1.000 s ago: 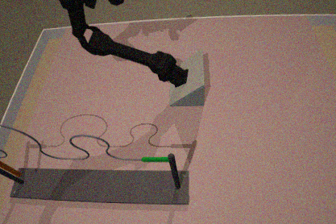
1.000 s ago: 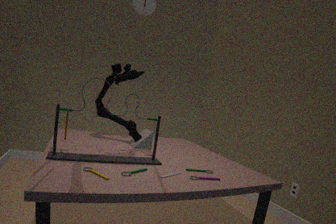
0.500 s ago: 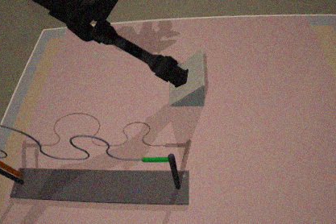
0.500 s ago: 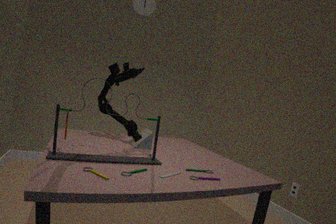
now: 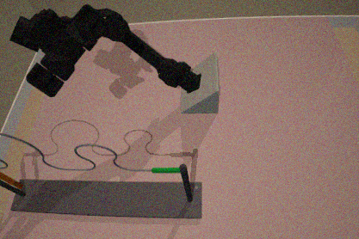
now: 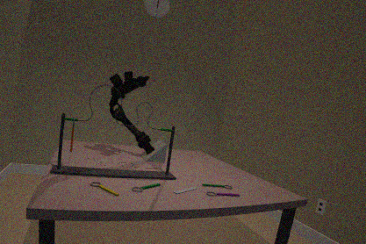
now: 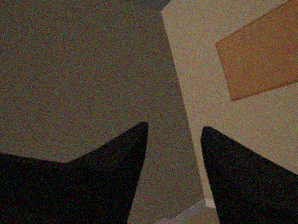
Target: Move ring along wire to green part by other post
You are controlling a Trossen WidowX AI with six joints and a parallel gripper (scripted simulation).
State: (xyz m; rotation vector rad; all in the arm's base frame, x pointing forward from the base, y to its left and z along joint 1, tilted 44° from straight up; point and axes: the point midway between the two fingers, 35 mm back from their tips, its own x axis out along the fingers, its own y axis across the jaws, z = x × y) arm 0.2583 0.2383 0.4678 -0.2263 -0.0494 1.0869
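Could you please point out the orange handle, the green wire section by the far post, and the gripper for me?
orange handle [image 6: 72, 137]: exterior view, middle of its hanging shaft.
green wire section [image 5: 165, 170]: top view, middle of the green length.
gripper [image 5: 193, 84]: top view, the arm's dark tip; fingers part-open on nothing.

Two posts [image 6: 61, 140], one wire [image 5: 74, 151], five loose ring tools [image 6: 104, 189].
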